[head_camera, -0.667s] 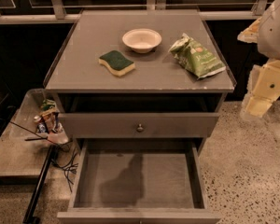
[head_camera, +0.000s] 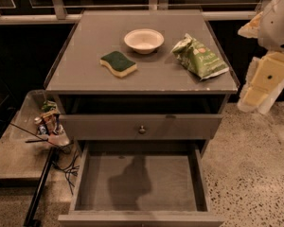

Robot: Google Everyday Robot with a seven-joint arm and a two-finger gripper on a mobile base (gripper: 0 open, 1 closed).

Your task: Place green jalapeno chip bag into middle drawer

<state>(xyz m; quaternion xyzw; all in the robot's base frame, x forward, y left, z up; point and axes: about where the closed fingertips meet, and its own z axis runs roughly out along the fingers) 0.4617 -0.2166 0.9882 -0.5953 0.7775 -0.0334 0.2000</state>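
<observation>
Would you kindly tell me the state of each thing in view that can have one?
Chip bag: lying on the cabinet top, not held.
Middle drawer: pulled open, empty.
Knob drawer: shut.
Bowl: upright, empty.
Sponge: flat, green side up.
Tool: right of the cabinet, apart from the bag.

The green jalapeno chip bag point(head_camera: 199, 56) has a crinkled, slightly shiny film surface. The middle drawer point(head_camera: 137, 183) looks matt grey and smooth, like the cabinet top point(head_camera: 85, 56). The bowl point(head_camera: 143, 40) is pale and smooth. The sponge point(head_camera: 118, 63) has a rough dark-green face over a soft yellow layer. The gripper point(head_camera: 258, 96), at the right edge beside the cabinet top, shows smooth cream shells that look like plastic.
</observation>
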